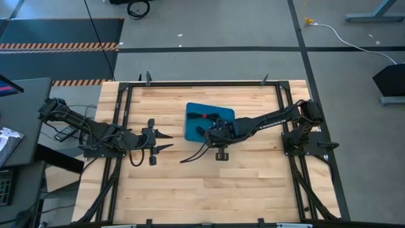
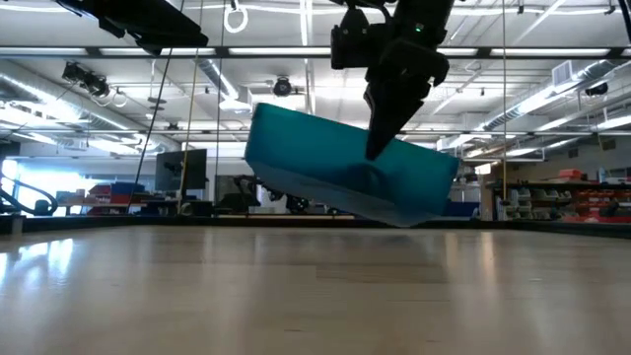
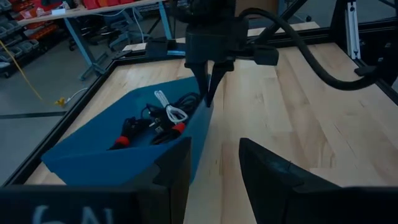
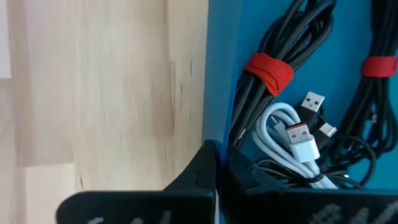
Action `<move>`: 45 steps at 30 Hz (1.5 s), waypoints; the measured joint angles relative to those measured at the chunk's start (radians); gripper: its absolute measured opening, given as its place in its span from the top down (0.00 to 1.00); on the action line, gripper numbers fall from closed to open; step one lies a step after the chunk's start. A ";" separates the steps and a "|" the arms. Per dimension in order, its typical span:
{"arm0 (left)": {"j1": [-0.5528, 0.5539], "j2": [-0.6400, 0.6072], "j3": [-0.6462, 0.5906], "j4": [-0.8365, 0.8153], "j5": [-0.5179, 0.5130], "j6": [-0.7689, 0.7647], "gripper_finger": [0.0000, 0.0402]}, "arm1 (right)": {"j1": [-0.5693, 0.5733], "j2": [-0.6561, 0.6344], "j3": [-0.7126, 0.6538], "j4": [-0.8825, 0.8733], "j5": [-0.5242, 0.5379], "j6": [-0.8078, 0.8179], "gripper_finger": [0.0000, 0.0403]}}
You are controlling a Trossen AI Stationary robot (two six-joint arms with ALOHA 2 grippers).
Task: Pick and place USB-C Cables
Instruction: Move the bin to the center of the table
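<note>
A blue bin (image 1: 218, 115) sits at the table's far middle, tilted in the low view (image 2: 325, 158), one end raised. Inside lie several coiled USB-C cables (image 3: 158, 118): black coils with red bands (image 4: 267, 71) and a white one (image 4: 283, 130). My right gripper (image 1: 207, 130) is shut on the bin's wall. To the bin's left my left gripper (image 1: 168, 140) hangs above the wood, open and empty, its fingers (image 3: 273, 174) pointing at the bin. My right gripper pinches the bin's side wall at its top rim (image 4: 214, 118), one finger inside the bin above the cables and one outside over the wood. The fingers (image 3: 208, 87) come down steeply from above. The bin hangs tilted; whether its lower corner (image 2: 404, 219) touches the table I cannot tell.
A black metal frame (image 1: 123, 114) runs around the wooden tabletop. A black arm cable (image 1: 193, 154) droops over the wood near the bin. Bare wood (image 1: 209, 190) stretches toward the near edge.
</note>
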 joint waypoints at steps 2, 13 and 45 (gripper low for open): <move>0.000 0.000 0.000 0.000 0.000 0.000 0.65 | 0.000 0.013 0.002 0.015 -0.014 0.003 0.99; 0.000 0.000 0.000 0.010 0.000 0.000 0.65 | 0.008 0.226 0.176 -0.036 -0.058 -0.008 0.99; 0.000 0.000 0.000 -0.002 0.030 -0.021 0.65 | 0.020 0.376 0.404 -0.252 -0.112 0.078 0.99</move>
